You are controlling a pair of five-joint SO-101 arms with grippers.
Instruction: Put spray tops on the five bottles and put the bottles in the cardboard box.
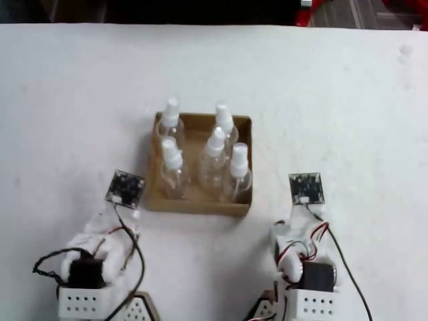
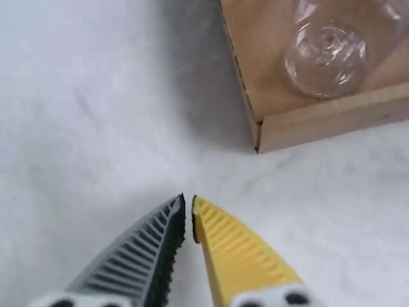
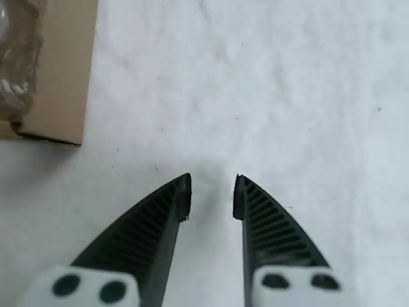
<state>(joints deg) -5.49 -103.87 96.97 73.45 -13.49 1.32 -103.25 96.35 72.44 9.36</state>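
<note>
Several clear bottles (image 1: 172,164) stand upright inside the cardboard box (image 1: 200,204) at mid-table, each with a white spray top (image 1: 224,116). My left arm (image 1: 93,257) rests near the table's front edge, in front of the box's left corner. The left gripper (image 2: 188,206) hangs over bare table, shut and holding nothing, with the box corner (image 2: 319,121) and one bottle's base (image 2: 326,61) beyond it. My right arm (image 1: 304,261) sits at the front right. The right gripper (image 3: 211,190) is open a little, nothing between its fingers, with the box side (image 3: 61,70) off to one side.
A white cloth covers the table (image 1: 348,100). Each arm carries a small camera board (image 1: 126,187) with loose cables (image 1: 137,254) trailing back to its base. Bare cloth lies all around the box.
</note>
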